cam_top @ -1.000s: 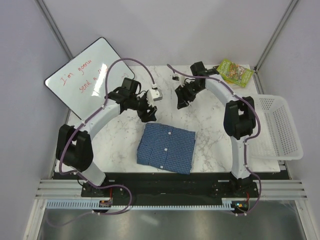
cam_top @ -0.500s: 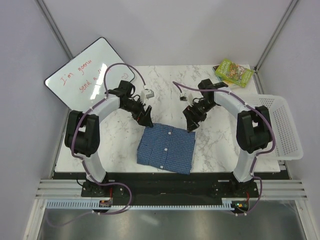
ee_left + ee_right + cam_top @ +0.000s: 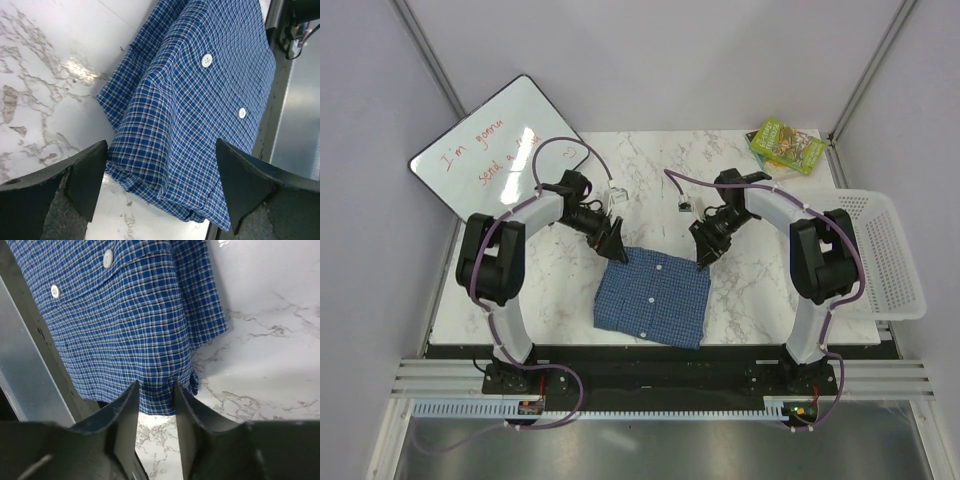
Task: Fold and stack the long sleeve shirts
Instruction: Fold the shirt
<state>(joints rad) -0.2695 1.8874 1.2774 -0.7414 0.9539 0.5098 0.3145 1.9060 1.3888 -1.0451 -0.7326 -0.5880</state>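
Marble table (image 3: 560,290): claws (image 3: 618,248) (image 3: 704,257) nearer shirt (image 3: 653,297)

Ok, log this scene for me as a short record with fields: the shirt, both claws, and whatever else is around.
shirt: blue checked, folded into a rectangle, buttons up, near the middle of the marble table
left claw: open wide, straddling the shirt's far left corner
right claw: jaws narrow, cloth of the far right edge between them; grip not certain
other: whiteboard with red writing at far left; green box at far right corner; white mesh basket at the right side
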